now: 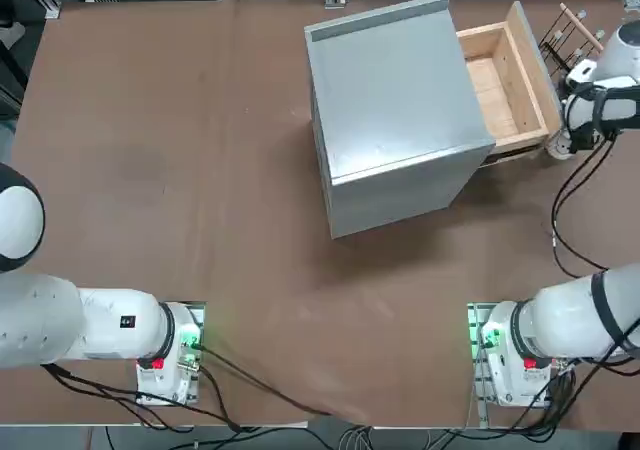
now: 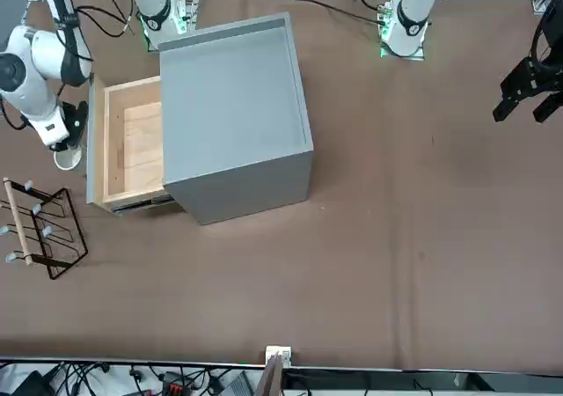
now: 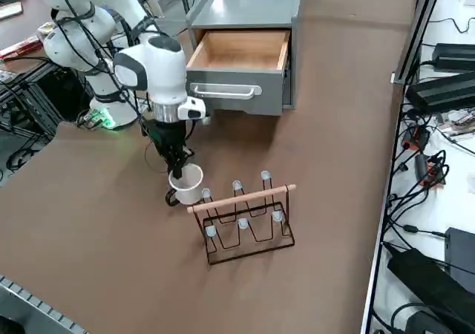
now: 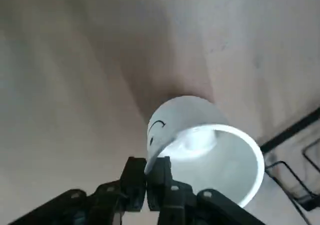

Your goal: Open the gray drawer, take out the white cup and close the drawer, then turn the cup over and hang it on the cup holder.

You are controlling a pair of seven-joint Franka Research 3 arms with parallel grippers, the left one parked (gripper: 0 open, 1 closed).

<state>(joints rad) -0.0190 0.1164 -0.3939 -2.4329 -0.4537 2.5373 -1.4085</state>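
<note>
Even, bright overhead light leaves soft shadows beside the cabinet (image 1: 400, 120), while the wrist view is hazy, with glare inside the white cup (image 4: 200, 140).

- The gray drawer (image 3: 239, 90) has a gray front and a light wooden tray.
- The white cup (image 3: 186, 184) is white with black marks on its side.
- The cup holder (image 3: 248, 223) has dark brown wire and a light wooden bar.
- The table (image 1: 180, 170) is brown.

The pincer (image 4: 152, 171) pinches the white cup (image 4: 210, 155) by its rim, mouth up, over the brown table (image 4: 75, 85)
</note>
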